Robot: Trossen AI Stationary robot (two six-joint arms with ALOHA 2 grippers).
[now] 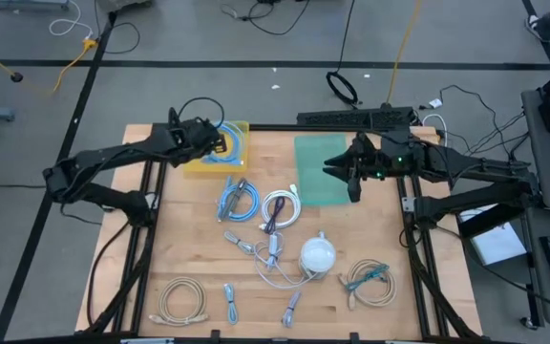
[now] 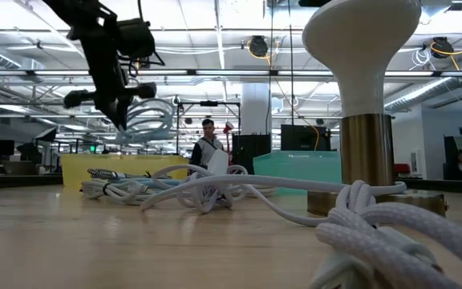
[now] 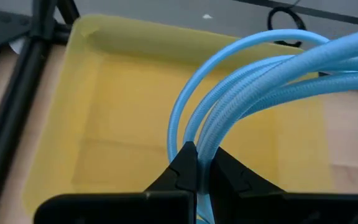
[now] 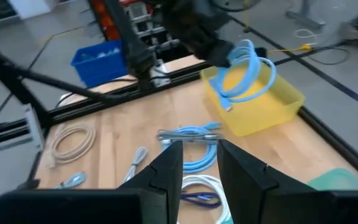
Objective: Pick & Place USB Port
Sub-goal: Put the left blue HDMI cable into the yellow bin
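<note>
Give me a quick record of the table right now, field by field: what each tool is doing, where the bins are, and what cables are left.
left tool: shut on light blue cable, held above the yellow bin
right tool: open, empty, over the green bin
yellow bin contents: none visible in left wrist view
table cables: blue coil, white coil, beige coil, teal-and-beige coil
other: white dome object

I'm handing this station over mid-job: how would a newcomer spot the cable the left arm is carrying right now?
Find the yellow tray at the table's far left corner. The left gripper hangs over it, shut on a light blue cable coil. A similar blue coil on the table lies flat on the wood; this one dangles in the air above the tray.
</note>
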